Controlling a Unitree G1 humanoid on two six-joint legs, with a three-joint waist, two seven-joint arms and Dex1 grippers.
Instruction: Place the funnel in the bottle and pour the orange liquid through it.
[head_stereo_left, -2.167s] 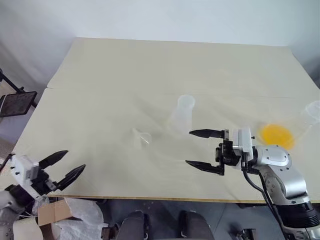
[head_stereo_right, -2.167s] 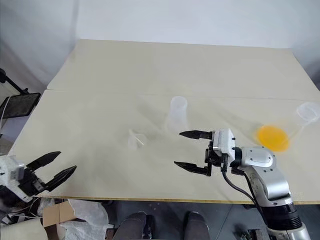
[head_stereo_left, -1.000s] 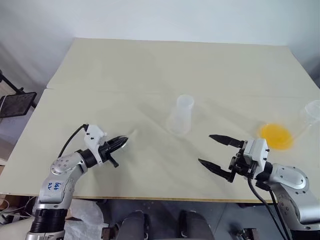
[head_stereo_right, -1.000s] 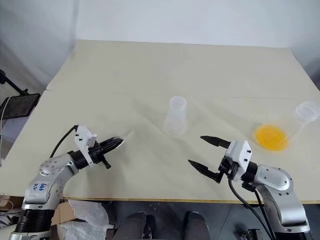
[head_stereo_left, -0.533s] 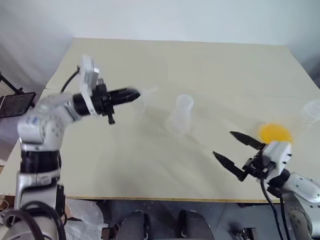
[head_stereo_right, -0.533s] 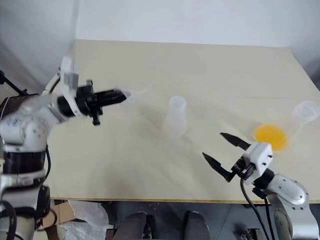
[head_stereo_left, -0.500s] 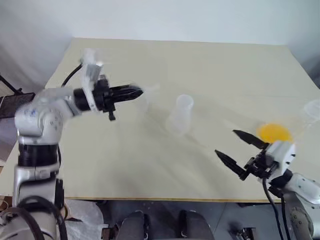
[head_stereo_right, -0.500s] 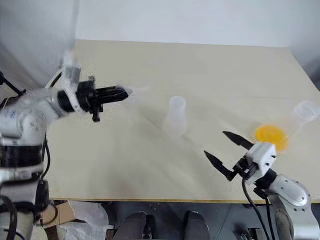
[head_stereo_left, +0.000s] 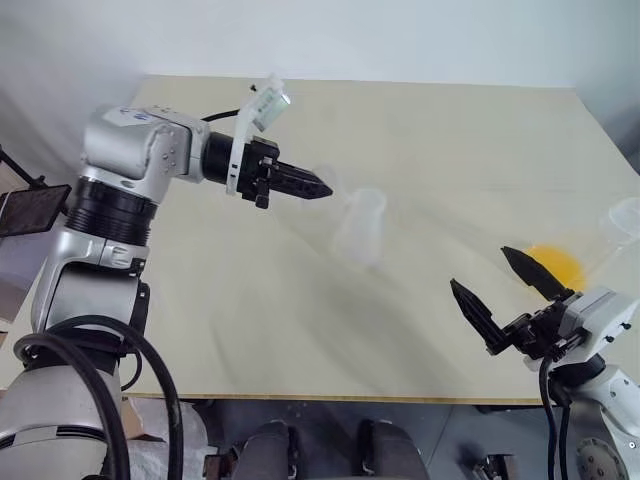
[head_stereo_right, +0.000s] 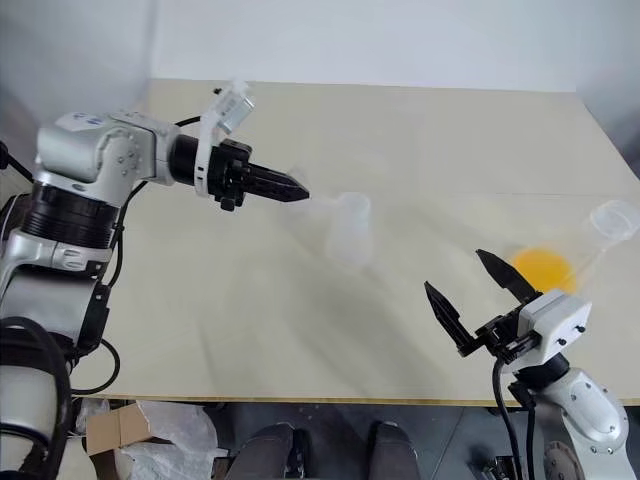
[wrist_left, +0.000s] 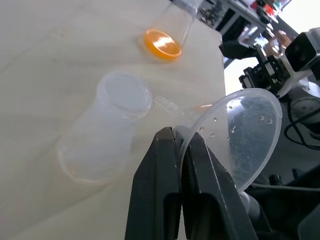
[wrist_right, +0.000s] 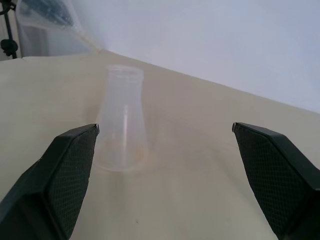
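Your funnel is off the table, rim pinched in the L gripper jaws, held in the air just beside the mouth of the empty bottle mid-table. Orange liquid sits in the big flask at the table's R edge. R gripper hangs near it, jaws spread wide, nothing in them.

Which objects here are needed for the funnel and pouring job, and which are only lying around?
Needed for the job:
- funnel, held in the left gripper
- bottle, upright and empty on the table
- orange liquid in the large flask
- right gripper, open and empty

Only lying around:
- cardboard box on the floor
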